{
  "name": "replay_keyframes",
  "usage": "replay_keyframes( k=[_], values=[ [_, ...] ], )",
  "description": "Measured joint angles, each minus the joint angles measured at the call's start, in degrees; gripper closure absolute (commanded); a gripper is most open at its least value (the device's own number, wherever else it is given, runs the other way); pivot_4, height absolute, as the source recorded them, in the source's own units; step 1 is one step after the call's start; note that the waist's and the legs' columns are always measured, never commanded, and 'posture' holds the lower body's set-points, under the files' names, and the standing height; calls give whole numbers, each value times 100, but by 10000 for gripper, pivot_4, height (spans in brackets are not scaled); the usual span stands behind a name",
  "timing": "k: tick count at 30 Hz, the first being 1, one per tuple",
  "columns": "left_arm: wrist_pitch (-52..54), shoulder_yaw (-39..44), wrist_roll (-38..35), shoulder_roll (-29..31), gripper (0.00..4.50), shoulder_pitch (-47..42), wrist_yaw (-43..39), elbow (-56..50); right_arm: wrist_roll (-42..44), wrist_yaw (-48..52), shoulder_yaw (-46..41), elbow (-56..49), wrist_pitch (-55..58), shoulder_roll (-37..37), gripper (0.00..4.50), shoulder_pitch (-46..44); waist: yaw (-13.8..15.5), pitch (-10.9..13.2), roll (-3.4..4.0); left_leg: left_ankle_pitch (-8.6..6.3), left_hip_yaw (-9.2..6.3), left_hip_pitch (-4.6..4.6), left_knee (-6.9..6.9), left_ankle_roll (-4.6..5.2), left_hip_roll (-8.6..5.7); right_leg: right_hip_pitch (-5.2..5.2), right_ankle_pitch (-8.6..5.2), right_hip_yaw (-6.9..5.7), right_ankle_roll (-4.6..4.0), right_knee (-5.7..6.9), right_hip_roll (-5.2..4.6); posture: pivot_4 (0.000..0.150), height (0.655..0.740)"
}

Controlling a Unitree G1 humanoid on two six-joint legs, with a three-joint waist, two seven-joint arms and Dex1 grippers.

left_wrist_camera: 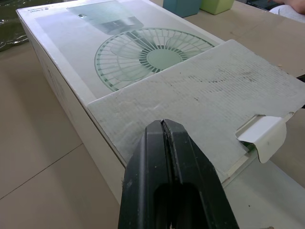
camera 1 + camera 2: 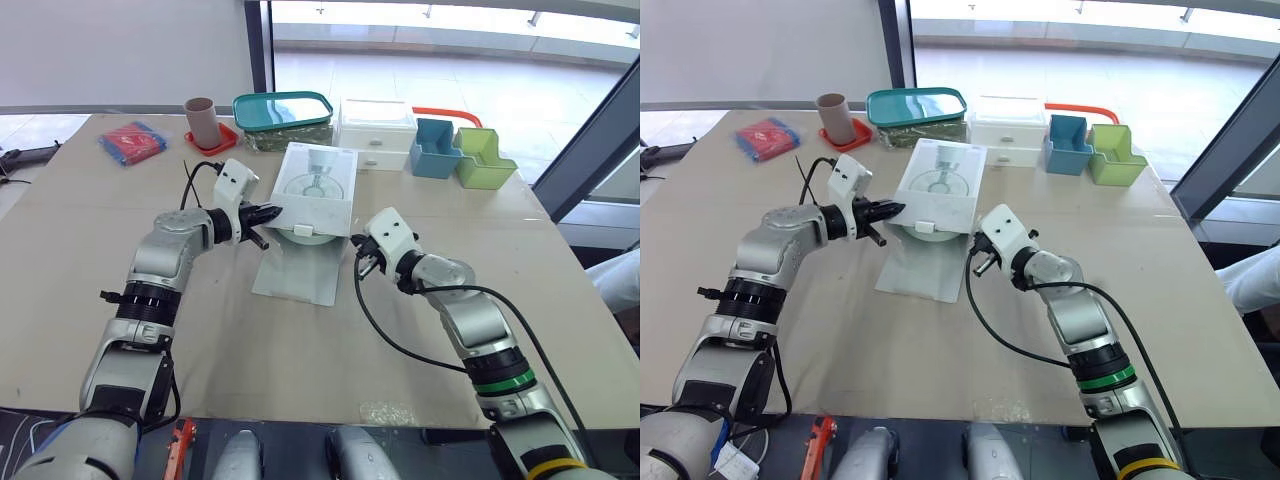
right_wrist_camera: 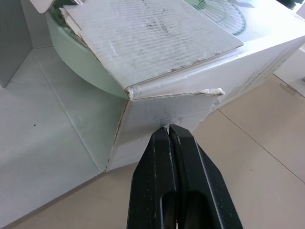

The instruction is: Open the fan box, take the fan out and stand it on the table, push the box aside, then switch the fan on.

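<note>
The left gripper [image 1: 163, 128] has its two black fingers pressed together and holds nothing. Its tip lies over the inner cardboard flap [image 1: 200, 102] at the near left corner of the white cardboard fan box [image 2: 322, 178]; contact cannot be confirmed.

The right gripper [image 3: 169, 130] is likewise pressed together and empty. Its tip is just beside the crumpled near right corner of the box, low on the side wall.

The box lies flat near the middle of the tan table [image 2: 300, 360]. Its long axis runs away from the robot and its open end faces the robot. The outer flap [image 2: 298, 275] is folded down flat on the table towards the robot. The pale green round fan [image 2: 300, 232] sits in the open mouth, partly under the inner flap, between the two grippers.

Assessment: the box is open and the fan is not yet out. Withdrawal would have to follow the long axis, towards the robot and over the lowered flap. The right gripper appears nearer the fan's rim. Either gripper must spread its fingers before it can grip. The inner flap overhangs the fan and may snag it, and the box could slide along with the fan unless braced.
</note>
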Motion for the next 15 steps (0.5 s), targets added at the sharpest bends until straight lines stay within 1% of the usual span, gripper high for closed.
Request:
replay_keyframes(
  k=[15],
  values=[
    [74, -9, -1, -55, 45000, 0, 16, -73, -52, 176, 16, 109, -249, 45, 44843, 6, -3, 0, 0, 0, 0, 0, 0, 0, 0, -1, 0, 0, 0, 0, 0, 1500, 7400]
  ],
)
